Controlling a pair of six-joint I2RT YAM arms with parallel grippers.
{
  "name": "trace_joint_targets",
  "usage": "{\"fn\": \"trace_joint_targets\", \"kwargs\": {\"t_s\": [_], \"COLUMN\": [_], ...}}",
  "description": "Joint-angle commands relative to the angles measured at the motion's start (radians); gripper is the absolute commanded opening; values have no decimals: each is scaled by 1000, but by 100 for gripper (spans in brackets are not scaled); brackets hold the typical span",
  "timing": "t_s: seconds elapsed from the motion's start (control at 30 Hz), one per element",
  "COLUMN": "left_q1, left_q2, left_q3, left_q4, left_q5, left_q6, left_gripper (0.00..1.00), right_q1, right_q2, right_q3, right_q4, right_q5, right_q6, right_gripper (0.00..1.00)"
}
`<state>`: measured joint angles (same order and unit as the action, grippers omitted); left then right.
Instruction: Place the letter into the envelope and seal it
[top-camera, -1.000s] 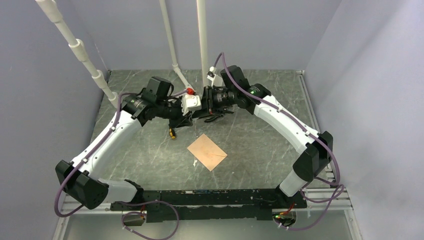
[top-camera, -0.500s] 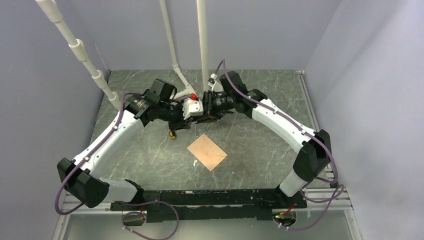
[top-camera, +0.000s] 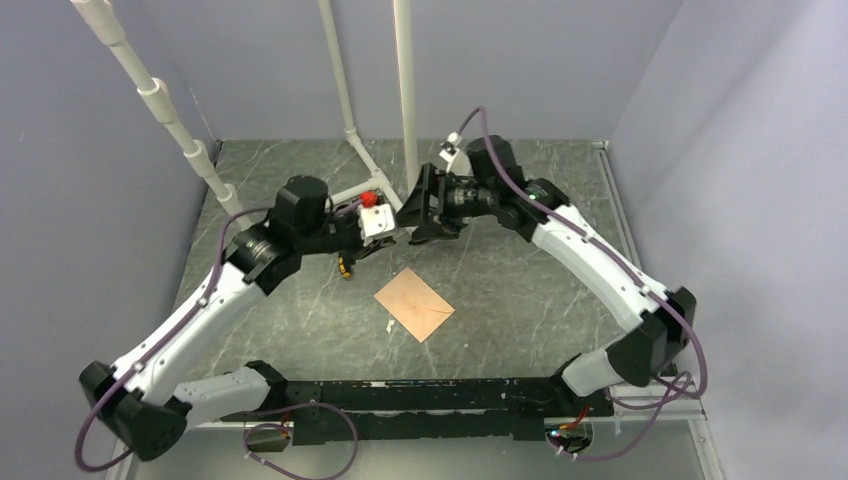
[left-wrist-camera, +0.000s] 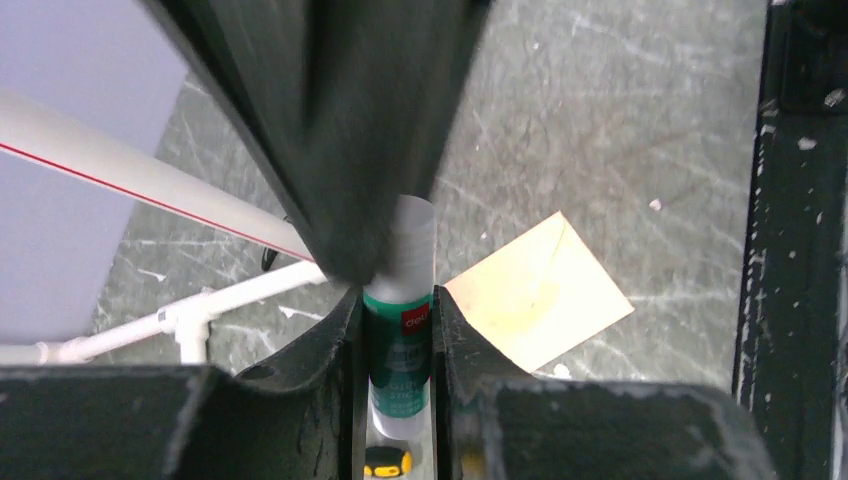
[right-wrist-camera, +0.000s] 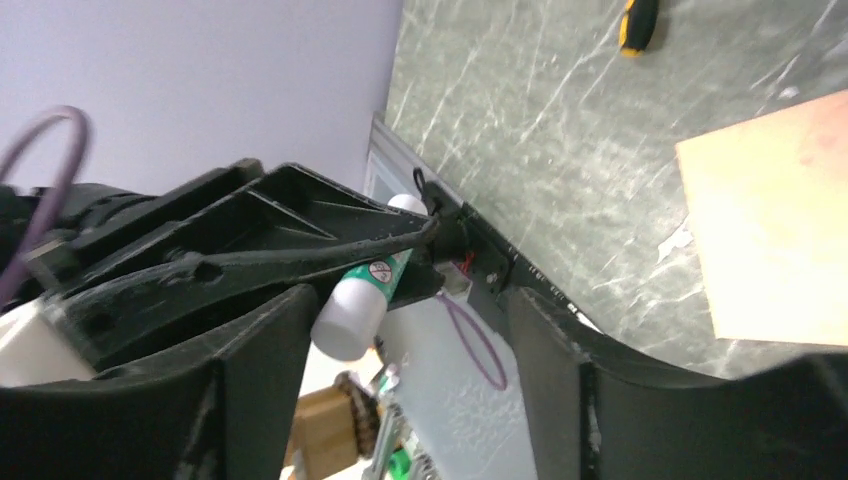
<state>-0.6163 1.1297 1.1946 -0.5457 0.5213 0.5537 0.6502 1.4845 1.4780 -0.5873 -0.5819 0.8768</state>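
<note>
A peach-tan envelope (top-camera: 414, 304) lies flat on the table's middle with no flap sticking out; it also shows as the envelope (left-wrist-camera: 540, 295) and the envelope (right-wrist-camera: 770, 230) in the wrist views. No separate letter is in view. Above and behind it, my left gripper (top-camera: 390, 237) is shut on a green-and-white glue stick (left-wrist-camera: 400, 340), its jaws pressing both sides at the left gripper (left-wrist-camera: 398, 300). My right gripper (top-camera: 419, 216) faces it, open. In its own view the right gripper (right-wrist-camera: 410, 295) straddles the glue stick's white end (right-wrist-camera: 348, 322) without touching it.
A small yellow-and-black item (top-camera: 345, 268) lies on the table left of the envelope, and a white scrap (top-camera: 388, 325) sits by its near corner. White pipes (top-camera: 404, 90) rise at the back and left. A black rail (top-camera: 430, 395) spans the front edge.
My right gripper has opened and let go of the glue stick's end. The left arm has risen slightly, still holding the stick. The envelope has not moved.
</note>
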Motion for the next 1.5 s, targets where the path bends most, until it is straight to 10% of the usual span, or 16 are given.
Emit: {"fn": "trace_joint_targets", "kwargs": {"t_s": [0.0, 0.3, 0.73, 1.13, 1.47], "left_q1": [-10, -10, 68, 139, 139], "left_q2": [-114, -138, 328, 743, 798], "left_q3": [-119, -231, -117, 78, 94], "left_q4": [207, 294, 217, 294, 223], "left_q5": [20, -140, -454, -369, -407], "left_q6": [-220, -770, -1438, -1558, -1592], "left_gripper": [2, 6, 15, 20, 38], "right_q1": [-76, -128, -128, -132, -160], "right_q2": [-168, -316, -411, -423, -423], "right_q3": [24, -87, -255, -256, -231], "right_q4": [6, -67, -44, -70, -93], "right_q5": [106, 404, 568, 628, 653], "right_q6": [2, -47, -49, -149, -185], "right_gripper": [77, 74, 65, 65, 67]}}
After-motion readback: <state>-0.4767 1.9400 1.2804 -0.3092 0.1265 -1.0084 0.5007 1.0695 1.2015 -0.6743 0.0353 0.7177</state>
